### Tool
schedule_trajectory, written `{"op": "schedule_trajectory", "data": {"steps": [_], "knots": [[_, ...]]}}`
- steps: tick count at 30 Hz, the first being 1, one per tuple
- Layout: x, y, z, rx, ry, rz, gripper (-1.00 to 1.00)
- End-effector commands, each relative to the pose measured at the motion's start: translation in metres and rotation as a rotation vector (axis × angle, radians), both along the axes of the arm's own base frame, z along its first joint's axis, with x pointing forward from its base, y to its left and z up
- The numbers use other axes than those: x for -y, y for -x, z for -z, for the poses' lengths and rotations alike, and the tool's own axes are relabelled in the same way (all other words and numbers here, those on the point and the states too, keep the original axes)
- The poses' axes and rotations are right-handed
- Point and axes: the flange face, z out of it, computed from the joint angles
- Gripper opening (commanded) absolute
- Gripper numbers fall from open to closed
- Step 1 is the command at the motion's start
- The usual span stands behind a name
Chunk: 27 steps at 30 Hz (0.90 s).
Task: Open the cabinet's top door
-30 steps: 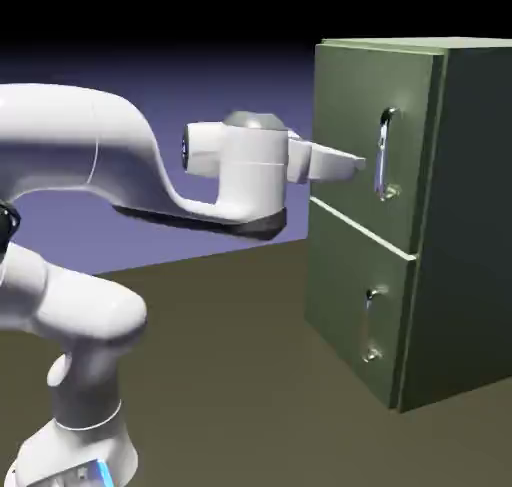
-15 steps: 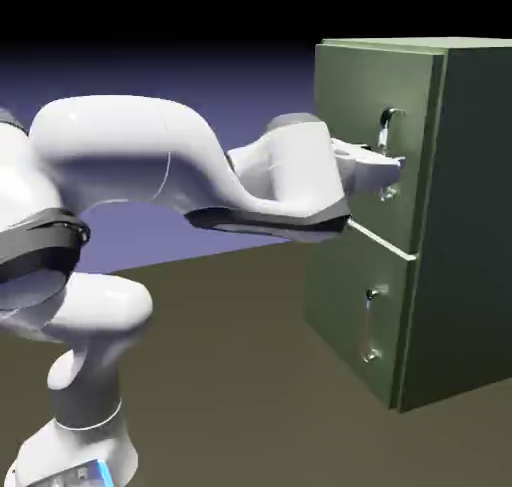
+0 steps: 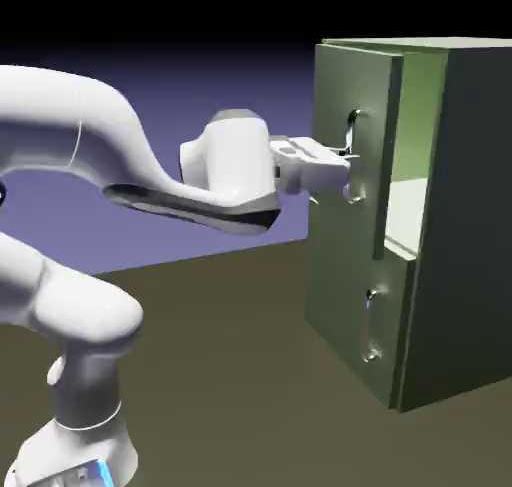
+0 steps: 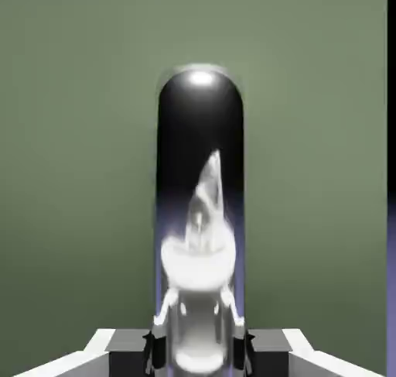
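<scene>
Silver handle [image 4: 199, 213] clamped between the jaws, top door [image 3: 355, 145] ajar

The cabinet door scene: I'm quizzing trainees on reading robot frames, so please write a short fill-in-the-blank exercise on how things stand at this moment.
1. The claw is shut on the top door's silver ____.
2. The top door stands partly ____, showing the pale green interior.
3. The lower door of the cabinet is ____.
4. In the hand view, the handle appears ____ the fingertips.

Missing words: handle; open; closed; between
</scene>
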Motion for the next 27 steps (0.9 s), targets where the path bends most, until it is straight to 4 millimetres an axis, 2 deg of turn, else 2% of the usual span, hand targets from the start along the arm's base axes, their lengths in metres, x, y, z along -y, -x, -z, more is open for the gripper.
{"op": "schedule_trajectory", "data": {"steps": [1, 14, 27], "knots": [[-0.003, 0.004, 0.0, 0.0, -0.001, 0.017, -1.0], [-0.042, 0.047, 0.0, 0.0, -0.001, 0.185, -1.0], [-0.106, 0.093, 0.0, 0.0, -0.001, 0.413, -1.0]]}}
